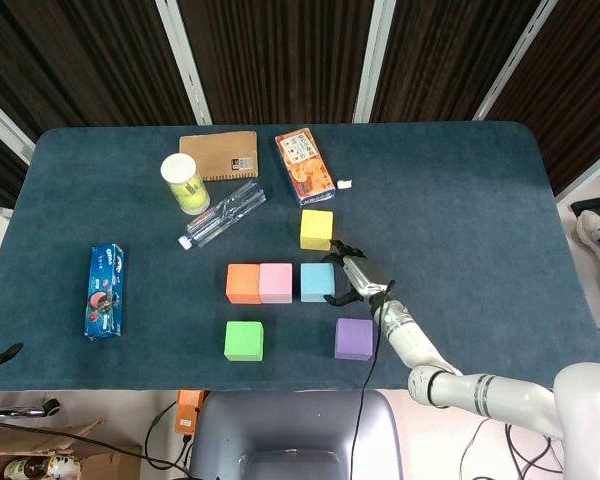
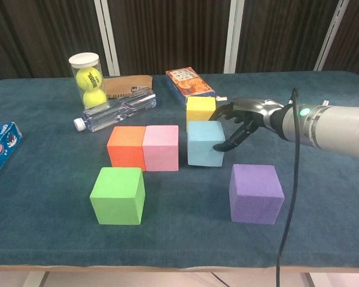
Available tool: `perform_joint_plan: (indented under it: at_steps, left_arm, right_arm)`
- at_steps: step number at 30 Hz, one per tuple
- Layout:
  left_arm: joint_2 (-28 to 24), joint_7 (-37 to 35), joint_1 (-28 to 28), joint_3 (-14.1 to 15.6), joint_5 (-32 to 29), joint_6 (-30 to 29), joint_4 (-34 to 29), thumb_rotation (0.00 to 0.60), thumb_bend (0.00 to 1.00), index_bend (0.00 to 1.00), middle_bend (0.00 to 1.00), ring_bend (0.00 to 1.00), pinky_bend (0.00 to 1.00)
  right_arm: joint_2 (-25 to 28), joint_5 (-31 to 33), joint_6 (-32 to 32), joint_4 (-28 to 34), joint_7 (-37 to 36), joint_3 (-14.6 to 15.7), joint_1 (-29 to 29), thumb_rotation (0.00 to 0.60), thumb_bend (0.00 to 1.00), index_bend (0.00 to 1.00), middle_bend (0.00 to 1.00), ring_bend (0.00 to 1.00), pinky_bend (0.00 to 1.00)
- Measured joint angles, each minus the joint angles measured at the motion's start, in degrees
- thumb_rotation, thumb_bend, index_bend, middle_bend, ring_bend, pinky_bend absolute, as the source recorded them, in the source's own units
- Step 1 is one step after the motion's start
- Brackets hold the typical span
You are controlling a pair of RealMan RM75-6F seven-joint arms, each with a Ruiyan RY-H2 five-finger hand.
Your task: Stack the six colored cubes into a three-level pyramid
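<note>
Orange (image 1: pixel 243 283), pink (image 1: pixel 276 282) and light blue (image 1: pixel 317 282) cubes stand in a row at mid-table; orange and pink touch, while a small gap separates the blue one. A yellow cube (image 1: pixel 316 229) sits just behind the blue one. Nearer the front edge are a green cube (image 1: pixel 244 341) and a purple cube (image 1: pixel 353 339), well apart. My right hand (image 1: pixel 352 277) hovers at the blue cube's (image 2: pixel 204 143) right side with fingers spread. One fingertip (image 2: pixel 220 146) is at that cube's front face. The hand (image 2: pixel 245 119) holds nothing. My left hand is partly in sight at the far left.
Along the back left lie a tennis-ball tube (image 1: pixel 185 183), a clear water bottle (image 1: pixel 222 214), a brown packet (image 1: pixel 220 155) and an orange snack box (image 1: pixel 304 167). A blue biscuit pack (image 1: pixel 105 290) lies at the far left. A small white scrap (image 1: pixel 345 183) lies behind the yellow cube.
</note>
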State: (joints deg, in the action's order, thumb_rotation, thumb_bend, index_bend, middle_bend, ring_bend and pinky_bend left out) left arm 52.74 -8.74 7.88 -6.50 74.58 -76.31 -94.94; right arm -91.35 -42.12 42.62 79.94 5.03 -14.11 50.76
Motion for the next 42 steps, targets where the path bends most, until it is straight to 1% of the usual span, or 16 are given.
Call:
perform_joint_plan:
  at_steps: [11, 21, 33, 42]
  left_arm:
    - [0.04, -0.15, 0.10, -0.05, -0.01, 0.15, 0.15, 0.600, 0.03, 0.10, 0.03, 0.00, 0.08]
    - [-0.11, -0.49, -0.21, -0.03, -0.07, -0.13, 0.24, 0.600, 0.03, 0.10, 0.03, 0.00, 0.08]
    - [0.03, -0.18, 0.00, 0.00, -0.11, 0.26, 0.16, 0.600, 0.03, 0.10, 0.03, 0.00, 0.08]
    - [-0.06, -0.67, -0.15, 0.11, 0.01, 0.27, 0.42, 0.600, 0.03, 0.10, 0.03, 0.00, 0.08]
  right_arm:
    - [-1.09, 3.58, -2.88, -2.85, -0.10, -1.60, 2.07, 0.600, 0.21, 0.50, 0.00, 0.00, 0.00]
    - [-1.04, 2.25, -1.86, -1.64, 0.73, -0.16, 1.56, 0.600, 0.21, 0.50, 0.00, 0.00, 0.00]
    - [-2.30, 3.10, -2.30, -3.04, 0.58, -1.07, 2.55, 0.600, 0.21, 0.50, 0.00, 0.00, 0.00]
    - [-3.17, 3.81, -2.46, -3.78, 1.08, -1.05, 3.13, 0.600, 0.21, 0.50, 0.00, 0.00, 0.00]
